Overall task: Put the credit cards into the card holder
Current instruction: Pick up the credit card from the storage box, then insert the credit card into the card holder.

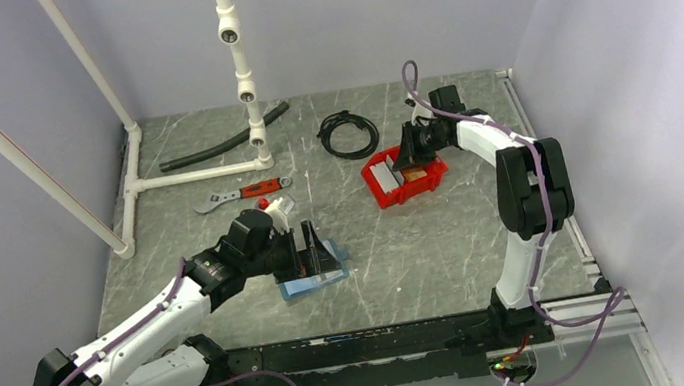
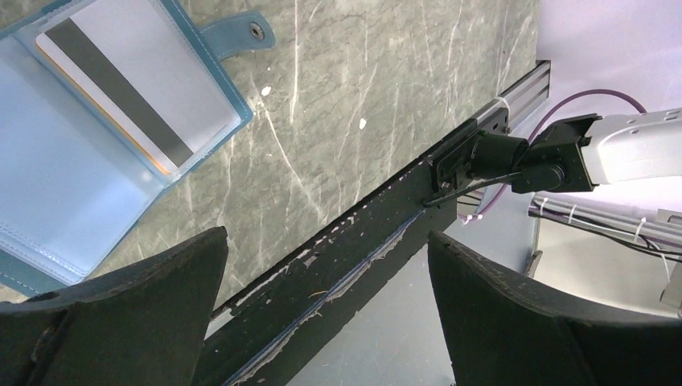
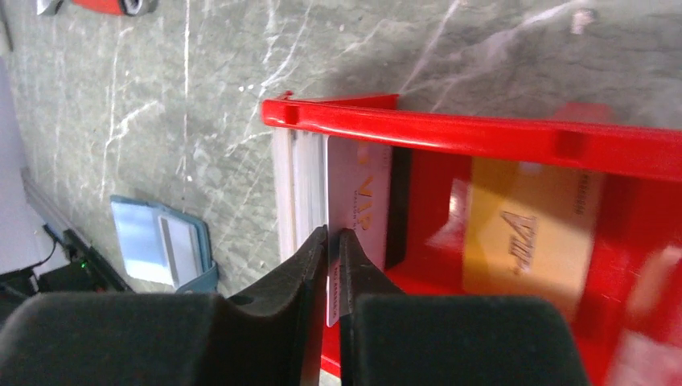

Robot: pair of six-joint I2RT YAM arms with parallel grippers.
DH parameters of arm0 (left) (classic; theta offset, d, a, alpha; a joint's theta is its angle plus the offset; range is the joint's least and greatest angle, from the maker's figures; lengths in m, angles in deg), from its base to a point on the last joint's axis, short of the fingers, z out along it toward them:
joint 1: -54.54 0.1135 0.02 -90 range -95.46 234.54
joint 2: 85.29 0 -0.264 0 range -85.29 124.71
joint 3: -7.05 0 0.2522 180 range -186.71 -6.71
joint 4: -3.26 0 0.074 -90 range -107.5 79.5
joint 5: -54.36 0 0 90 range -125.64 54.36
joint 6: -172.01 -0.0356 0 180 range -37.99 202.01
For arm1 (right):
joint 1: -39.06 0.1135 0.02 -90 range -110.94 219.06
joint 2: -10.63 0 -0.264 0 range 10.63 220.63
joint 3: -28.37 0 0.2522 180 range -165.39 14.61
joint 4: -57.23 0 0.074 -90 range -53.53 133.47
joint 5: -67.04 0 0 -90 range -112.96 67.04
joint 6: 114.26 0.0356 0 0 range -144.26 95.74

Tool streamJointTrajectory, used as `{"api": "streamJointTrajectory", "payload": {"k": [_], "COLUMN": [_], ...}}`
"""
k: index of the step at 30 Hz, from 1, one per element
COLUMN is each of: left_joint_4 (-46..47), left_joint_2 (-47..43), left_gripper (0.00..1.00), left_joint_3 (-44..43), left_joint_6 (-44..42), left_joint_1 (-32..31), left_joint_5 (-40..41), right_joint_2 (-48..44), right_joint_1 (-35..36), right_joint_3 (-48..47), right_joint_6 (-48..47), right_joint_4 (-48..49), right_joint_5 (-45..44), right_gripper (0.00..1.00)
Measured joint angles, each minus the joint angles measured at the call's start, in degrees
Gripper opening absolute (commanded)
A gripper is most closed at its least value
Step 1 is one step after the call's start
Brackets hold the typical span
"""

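Here the right claw (image 3: 334,236) pinches a white card (image 3: 359,193), partly hiding it.

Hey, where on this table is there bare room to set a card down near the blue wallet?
The widest bare patch of tabletop lies between the card holder and the right arm's base, on the near side of the red bin. The back left is crowded: wrench, hose and white pipe frame.

Top view high from behind, looking down, both wrist views close and low, all three share card holder (image 1: 325,278)
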Motion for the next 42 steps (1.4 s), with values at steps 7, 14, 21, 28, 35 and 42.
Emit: {"api": "streamJointTrajectory", "payload": {"k": [7, 14, 21, 28, 35, 42], "left_joint_4": [-1.2, -7.5, -11.0, -11.6, -11.6, -10.4], "left_joint_2": [-0.1, -3.6, -4.9, 3.3, 8.1, 9.0], "left_gripper": [0.99, 0.99, 0.88, 0.66, 0.44, 0.39], "left_joint_3": [0.1, 1.1, 5.4, 6.7, 6.7, 7.5], "left_joint_6": [0.1, 2.0, 3.6, 3.0, 3.1, 3.4], "left_joint_1": [0.6, 2.6, 8.5, 10.5, 10.7, 10.7], "left_joint_5": [1.5, 8.9, 12.4, 12.6, 13.7, 13.9], "right_joint_2": [-3.1, -10.3, -23.6, -22.5, -10.8, -7.1], "right_joint_1": [0.0, 1.6, 12.5, 21.6, 28.6, 30.4], "right_joint_3": [0.0, 0.4, 4.7, 14.9, 23.6, 25.3], "right_joint_6": [-0.2, -0.2, 1.9, 14.1, 26.7, 31.6], "right_joint_4": [-0.2, -1.2, 0.7, 12.8, 27.8, 35.7], "right_joint_5": [-5.9, -15.0, -22.4, -5.2, 6.5, 9.2], "right_gripper": [0.00, 0.00, 0.00, 0.00, 0.00, 0.00]}}
